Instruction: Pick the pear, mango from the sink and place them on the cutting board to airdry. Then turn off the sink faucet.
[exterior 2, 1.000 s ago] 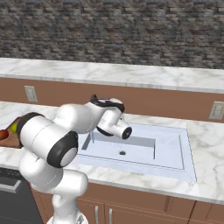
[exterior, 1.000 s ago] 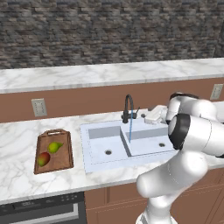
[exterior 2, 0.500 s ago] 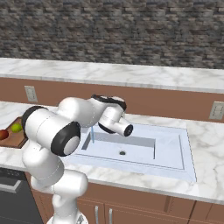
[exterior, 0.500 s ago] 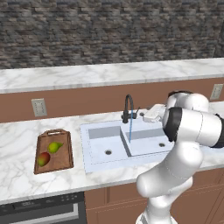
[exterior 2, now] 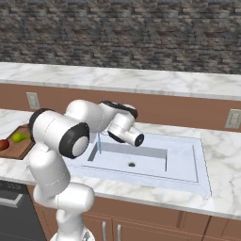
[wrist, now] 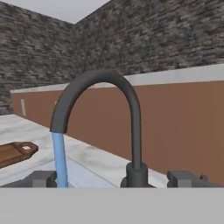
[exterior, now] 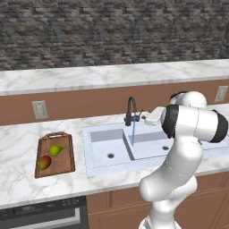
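Pear (exterior: 56,150): lies on the cutting board (exterior: 67,162), toward the handle end, just beside the mango and inside the raised rim.
Mango (exterior: 44,162): lies on the same board, nearer the front counter edge than the pear; from the right base view both fruits peek out at the far left behind the arm.
Cutting board: flat on the marble counter (exterior: 18,179) left of the sink, near its left rim with a strip of bare counter between; the loop handle points toward the back wall.
Sink (exterior: 103,166): both basins hold no fruit; the divider runs front to back under the spout.
Sink faucet (exterior: 131,109): stands at the back rim of the sink; a blue stream of water (exterior: 133,133) falls from the spout beside the divider, so it is running.
Gripper (wrist: 113,178): level with the faucet base and facing it, its two dark finger tips spread either side of the stem without touching it, holding nothing.
Open room: the counter in front of the board and to the sink's right is bare marble; the brown backsplash (exterior: 89,100) rises close behind the faucet.
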Tool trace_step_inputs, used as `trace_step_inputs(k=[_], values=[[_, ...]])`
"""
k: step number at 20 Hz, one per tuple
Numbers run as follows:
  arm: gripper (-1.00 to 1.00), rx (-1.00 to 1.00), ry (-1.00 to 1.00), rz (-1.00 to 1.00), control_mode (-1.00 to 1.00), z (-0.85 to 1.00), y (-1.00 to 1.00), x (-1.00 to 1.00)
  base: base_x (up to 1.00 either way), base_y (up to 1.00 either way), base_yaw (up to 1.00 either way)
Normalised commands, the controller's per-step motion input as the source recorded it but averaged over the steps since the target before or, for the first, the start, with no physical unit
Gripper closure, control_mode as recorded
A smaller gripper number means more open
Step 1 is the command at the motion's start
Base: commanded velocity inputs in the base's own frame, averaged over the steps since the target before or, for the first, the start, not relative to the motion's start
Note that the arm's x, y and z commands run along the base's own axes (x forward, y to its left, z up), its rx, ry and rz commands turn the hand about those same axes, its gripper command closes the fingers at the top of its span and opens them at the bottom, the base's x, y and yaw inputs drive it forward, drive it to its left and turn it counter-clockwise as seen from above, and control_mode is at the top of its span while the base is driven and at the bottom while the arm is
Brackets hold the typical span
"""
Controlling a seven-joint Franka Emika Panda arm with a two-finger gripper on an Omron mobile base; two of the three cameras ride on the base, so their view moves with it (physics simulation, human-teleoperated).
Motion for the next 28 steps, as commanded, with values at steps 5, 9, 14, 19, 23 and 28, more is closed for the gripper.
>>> trace_step_inputs(k=[5, 9, 14, 19, 23, 28], values=[[-1.00, 0.00, 0.00, 0.02, -1.00, -0.10, 0.00, 0.22, 0.00, 0.00, 0.00], [-1.00, 0.00, 0.00, 0.02, -1.00, -0.10, 0.00, 0.22, 0.00, 0.00, 0.00], [-1.00, 0.00, 0.00, 0.02, -1.00, -0.11, -0.03, 0.21, 0.00, 0.00, 0.00], [-1.00, 0.00, 0.00, 0.02, -1.00, -0.13, -0.04, 0.23, 0.00, 0.00, 0.00], [-1.00, 0.00, 0.00, 0.02, -1.00, -0.14, -0.01, 0.33, 0.00, 0.00, 0.00], [-1.00, 0.00, 0.00, 0.02, -1.00, -0.10, 0.00, 0.33, 0.00, 0.00, 0.00]])
